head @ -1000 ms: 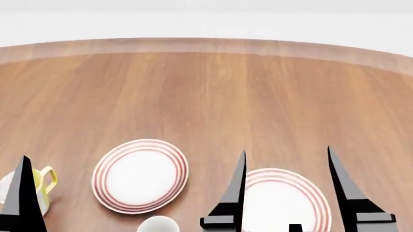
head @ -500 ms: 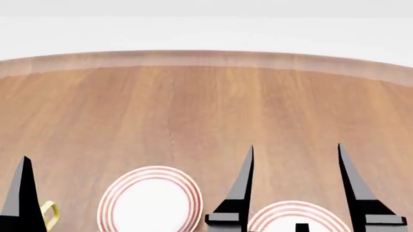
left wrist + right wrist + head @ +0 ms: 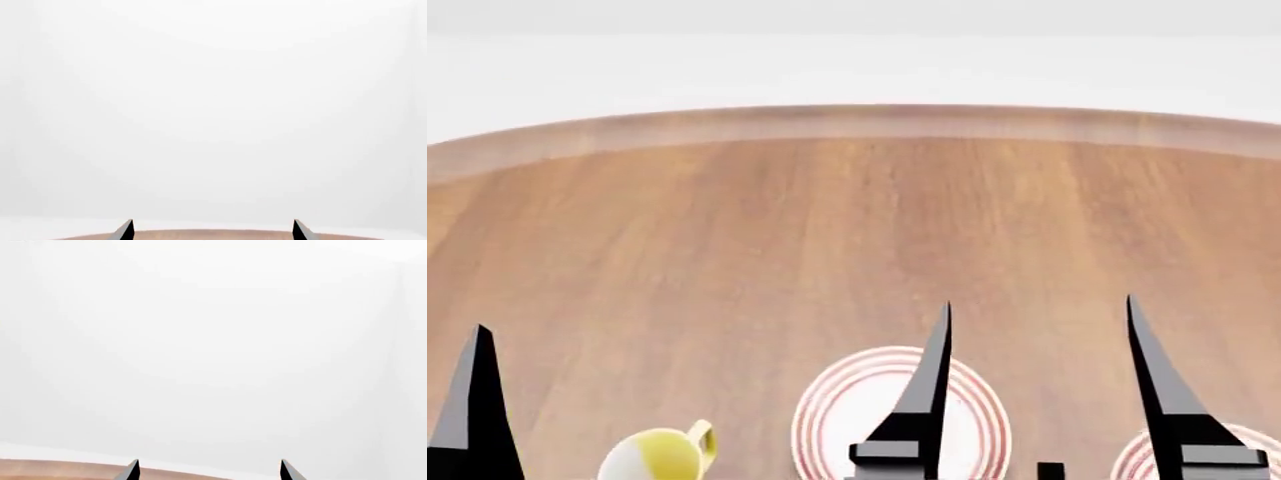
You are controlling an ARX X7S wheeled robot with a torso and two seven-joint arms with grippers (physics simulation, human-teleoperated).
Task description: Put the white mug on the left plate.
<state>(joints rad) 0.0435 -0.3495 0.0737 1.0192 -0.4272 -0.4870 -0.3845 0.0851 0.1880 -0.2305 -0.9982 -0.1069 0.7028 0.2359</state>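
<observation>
From my head camera, the wooden bench (image 3: 854,230) fills the frame. My right claw (image 3: 1034,400) points forward over it, its two dark fingers spread wide and holding nothing, level with the bench's far edge in the wrist view. My left claw (image 3: 213,231) is likewise spread and empty; only one finger (image 3: 478,400) shows at the head view's left edge. The left plate (image 3: 841,420) lies flat, partly behind the right claw's inner finger. A second plate (image 3: 1132,462) peeks in at the lower right. A mug with yellow inside (image 3: 661,455) sits left of the left plate. The white mug is out of view.
</observation>
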